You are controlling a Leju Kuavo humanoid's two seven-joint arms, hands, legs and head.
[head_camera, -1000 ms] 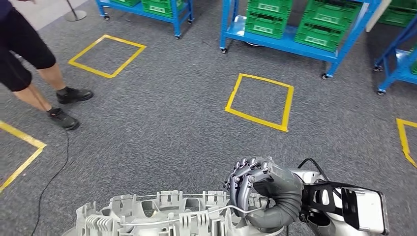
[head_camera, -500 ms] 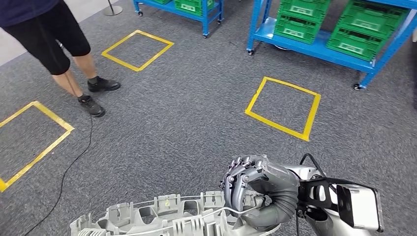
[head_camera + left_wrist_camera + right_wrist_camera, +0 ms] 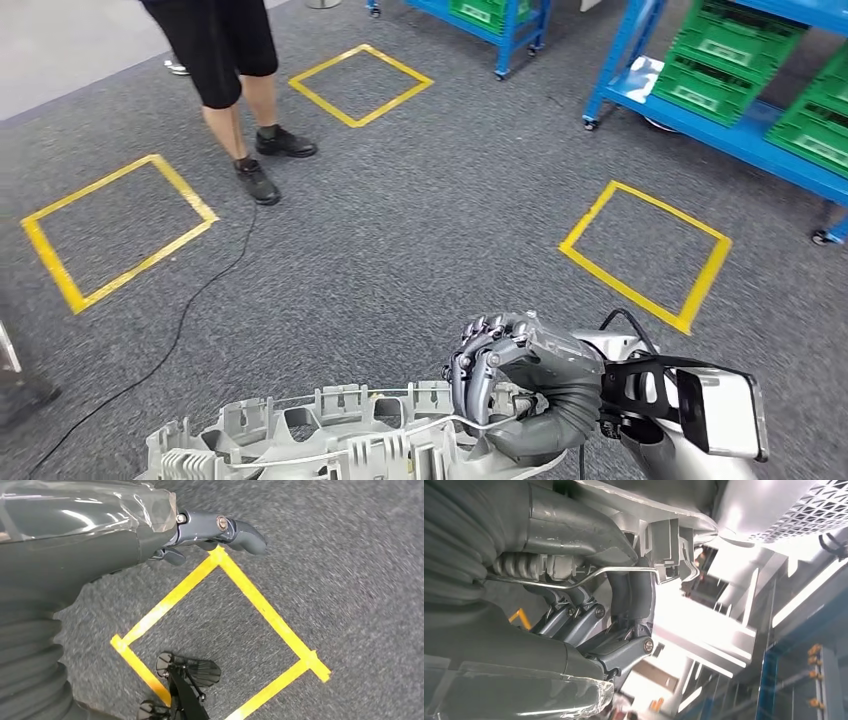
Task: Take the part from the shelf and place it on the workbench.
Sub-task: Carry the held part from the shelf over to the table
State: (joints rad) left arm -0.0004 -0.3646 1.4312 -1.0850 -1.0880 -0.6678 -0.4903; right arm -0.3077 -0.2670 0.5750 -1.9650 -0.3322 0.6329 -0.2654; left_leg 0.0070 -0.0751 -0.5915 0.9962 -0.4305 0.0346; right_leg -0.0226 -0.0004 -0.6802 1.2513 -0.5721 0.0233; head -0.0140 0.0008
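The part [image 3: 330, 440] is a long pale grey moulded plastic piece with many ribs and a thin metal wire along it, lying across the bottom of the head view. My right hand [image 3: 510, 385] grips its right end from above, fingers curled over the edge. In the right wrist view the dark fingers [image 3: 624, 605] wrap the part's rim [image 3: 664, 535] beside the wire. My left hand [image 3: 100, 535] hangs over the carpet and holds nothing, its fingers loosely bent.
A person in dark shorts and black shoes [image 3: 225, 60] stands at the back left, with a black cable [image 3: 170, 340] trailing across the grey carpet. Yellow taped squares [image 3: 645, 255] mark the floor. Blue wheeled shelves with green crates [image 3: 740, 100] stand at the back right.
The whole picture has shifted to the right, so the camera has turned left. My right hand keeps its grip on the part.
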